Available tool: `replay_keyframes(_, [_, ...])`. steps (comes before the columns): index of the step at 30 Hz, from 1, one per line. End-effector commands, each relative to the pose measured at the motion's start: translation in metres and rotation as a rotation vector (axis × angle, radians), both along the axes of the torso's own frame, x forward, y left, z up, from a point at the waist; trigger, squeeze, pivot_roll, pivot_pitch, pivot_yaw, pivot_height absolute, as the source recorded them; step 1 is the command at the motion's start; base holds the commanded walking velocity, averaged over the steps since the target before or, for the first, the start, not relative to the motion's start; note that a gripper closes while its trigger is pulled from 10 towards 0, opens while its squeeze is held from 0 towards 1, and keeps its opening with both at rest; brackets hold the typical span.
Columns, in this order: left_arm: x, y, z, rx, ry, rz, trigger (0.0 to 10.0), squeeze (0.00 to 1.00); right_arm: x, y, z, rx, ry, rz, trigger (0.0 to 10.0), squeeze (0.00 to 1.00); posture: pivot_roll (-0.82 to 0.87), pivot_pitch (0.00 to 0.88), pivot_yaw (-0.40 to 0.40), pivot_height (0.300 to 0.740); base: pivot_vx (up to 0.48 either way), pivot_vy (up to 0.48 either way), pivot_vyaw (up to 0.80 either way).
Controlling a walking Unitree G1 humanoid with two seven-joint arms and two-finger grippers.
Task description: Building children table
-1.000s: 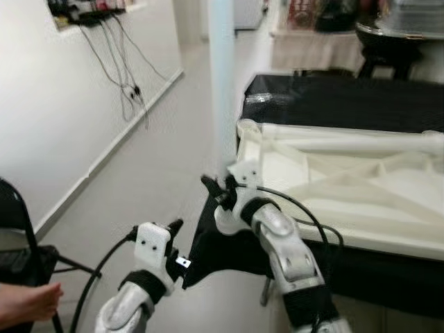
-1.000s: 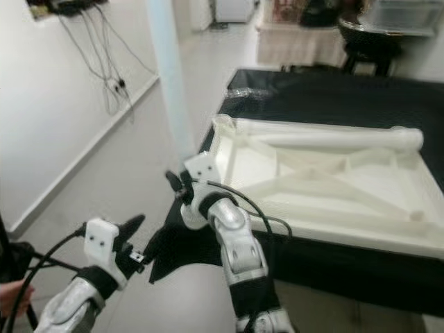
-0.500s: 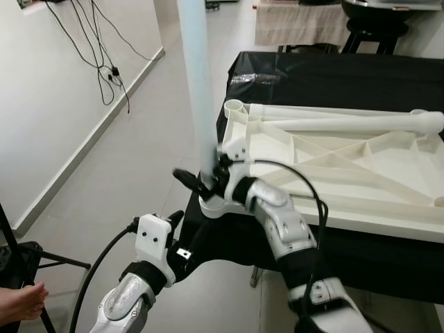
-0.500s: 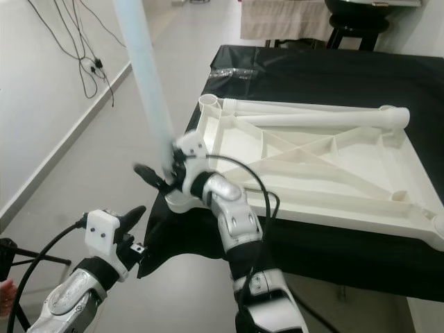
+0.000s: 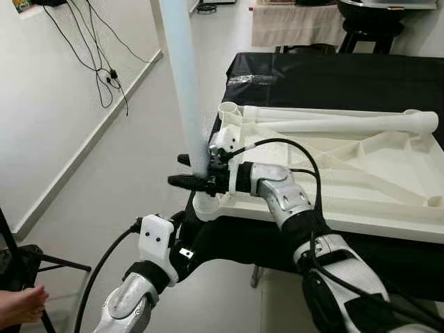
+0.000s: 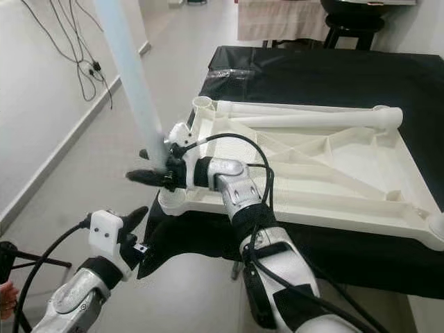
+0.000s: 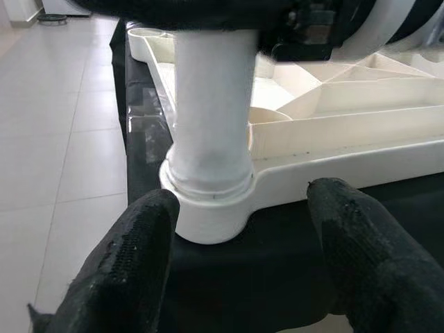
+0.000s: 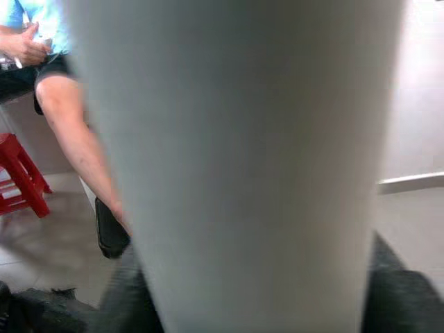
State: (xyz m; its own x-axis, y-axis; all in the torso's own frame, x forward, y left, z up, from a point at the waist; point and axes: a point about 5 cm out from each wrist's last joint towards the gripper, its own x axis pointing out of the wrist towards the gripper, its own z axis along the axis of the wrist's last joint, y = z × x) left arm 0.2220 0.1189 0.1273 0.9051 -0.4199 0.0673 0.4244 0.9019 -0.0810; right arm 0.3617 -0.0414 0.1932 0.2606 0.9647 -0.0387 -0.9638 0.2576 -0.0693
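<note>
The white table top [image 5: 347,216] lies upside down on a black-covered table [image 5: 333,76]. A long pale blue-white leg [image 5: 182,83] rises from the round corner socket [image 5: 205,206] at the near left, its lower end seated in it [image 7: 208,177]. My right gripper [image 5: 177,171] is shut on this leg just above the socket. The leg [image 8: 236,159] shows close up in the right wrist view. My left gripper [image 5: 182,237] hangs lower, in front of the table edge, open, with its fingers [image 7: 132,270] apart on either side of the socket. A second leg [image 5: 340,125] lies along the top's far side.
Cables [image 5: 104,62] hang on the white wall at left, above bare tiled floor [image 5: 132,173]. A person's hand [image 5: 21,305] and a black stand [image 5: 31,260] are at the lower left. A seated person's leg [image 8: 76,139] and a red stool [image 8: 21,180] are beyond the leg.
The camera has tipped down and shifted. My right gripper has turned about the leg, whose lower end was already in the corner socket. The left gripper has stayed low by the table edge.
</note>
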Motion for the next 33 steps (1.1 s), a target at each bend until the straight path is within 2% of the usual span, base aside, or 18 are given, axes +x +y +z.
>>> replay_keyframes(1, [0.0,0.001,-0.004,0.009,0.012,0.012,10.0,0.0,-0.003,0.003,-0.007,-0.009,0.03,0.03,0.0,0.0,0.0,0.085,0.021,0.74,0.0,0.0,0.0])
replay_keyframes(3, [0.0,0.001,-0.004,0.007,0.012,0.012,10.0,0.0,-0.002,-0.002,-0.007,-0.012,0.024,0.023,0.0,0.0,-0.01,0.086,0.022,0.74,0.0,0.0,0.0])
replay_keyframes(5, [0.0,0.001,-0.003,0.003,0.01,0.013,10.0,0.0,-0.003,-0.016,-0.011,-0.045,-0.017,-0.016,0.0,0.0,-0.01,0.093,0.021,0.74,0.0,0.0,0.0])
replay_keyframes(6, [0.0,0.001,-0.003,0.003,0.01,0.013,10.0,0.0,-0.003,-0.016,-0.011,-0.045,-0.017,-0.016,0.0,0.0,-0.01,0.093,0.021,0.74,0.0,0.0,0.0])
replay_keyframes(8, [-0.001,0.001,-0.003,0.0,0.009,0.013,10.0,0.0,-0.001,-0.028,-0.018,-0.071,-0.027,-0.086,0.0,0.0,-0.01,0.094,0.02,0.74,0.0,0.0,0.0])
replay_keyframes(13, [-0.001,0.001,-0.003,0.0,0.008,0.013,10.0,0.0,0.001,-0.028,-0.019,-0.069,-0.025,-0.086,0.0,0.0,-0.01,0.094,0.02,0.74,0.0,0.0,0.0])
replay_keyframes(14, [-0.002,0.001,-0.003,0.0,0.008,0.013,10.0,0.0,-0.001,-0.028,-0.033,-0.085,0.002,-0.351,0.0,0.0,-0.02,0.101,-0.007,0.74,0.0,0.0,0.0])
replay_keyframes(15, [-0.002,0.001,-0.003,0.0,0.008,0.013,10.0,0.0,-0.001,-0.028,-0.033,-0.085,0.002,-0.351,0.0,0.0,-0.02,0.101,-0.007,0.74,0.0,0.0,0.0])
replay_keyframes(16, [-0.002,0.001,-0.003,-0.001,0.01,0.011,10.0,0.0,-0.027,-0.008,-0.055,-0.105,-0.014,-0.502,0.0,0.0,-0.03,0.113,0.017,0.74,0.0,0.0,0.0])
replay_keyframes(17, [-0.003,0.001,-0.003,0.0,0.01,0.009,10.0,0.0,-0.036,-0.003,-0.059,-0.088,-0.006,-0.656,0.0,0.0,-0.02,0.097,0.004,0.74,0.0,0.0,0.0])
replay_keyframes(18, [-0.003,0.001,-0.002,-0.002,0.008,0.012,10.0,0.0,-0.039,0.0,-0.059,-0.074,-0.003,-0.742,0.0,0.0,0.0,0.1,-0.004,0.74,0.0,0.0,0.0])
replay_keyframes(21, [-0.004,0.001,-0.003,-0.004,0.008,0.016,10.0,0.0,-0.037,0.005,-0.059,-0.063,-0.001,-0.743,0.0,0.0,-0.02,0.099,0.004,0.74,0.0,0.0,0.0])
replay_keyframes(24, [-0.004,0.001,-0.003,-0.001,0.006,0.028,10.0,0.0,-0.026,0.001,-0.056,-0.049,0.007,-0.775,0.0,0.0,-0.01,0.097,-0.001,0.74,0.0,0.0,0.0])
replay_keyframes(29, [-0.004,0.003,-0.002,-0.004,0.005,0.033,10.0,0.0,-0.025,0.001,-0.055,-0.047,0.005,-0.779,0.0,0.0,-0.01,0.097,-0.001,0.74,0.0,0.0,0.0])
replay_keyframes(30, [-0.003,0.002,-0.003,-0.002,0.005,0.029,10.0,0.0,-0.025,0.0,-0.054,-0.062,0.005,-0.785,7.0,0.0,-0.01,0.09,0.003,0.74,0.0,0.0,0.0])
replay_keyframes(31, [-0.003,0.001,-0.003,-0.001,0.006,0.026,10.0,0.0,-0.027,0.001,-0.05,-0.068,0.003,-0.776,10.0,0.7,-0.01,0.09,0.003,0.74,0.0,0.0,0.0])
replay_keyframes(32, [-0.003,0.001,-0.003,-0.001,0.006,0.026,10.0,0.0,-0.027,0.001,-0.05,-0.068,0.003,-0.776,10.0,0.7,-0.01,0.09,0.003,0.74,0.0,0.0,0.0])
replay_keyframes(33, [-0.002,0.001,-0.003,-0.001,0.007,0.023,10.0,0.0,-0.027,0.003,-0.044,-0.044,0.012,-0.71,10.0,1.0,-0.01,0.084,0.004,0.74,0.0,0.0,0.0])
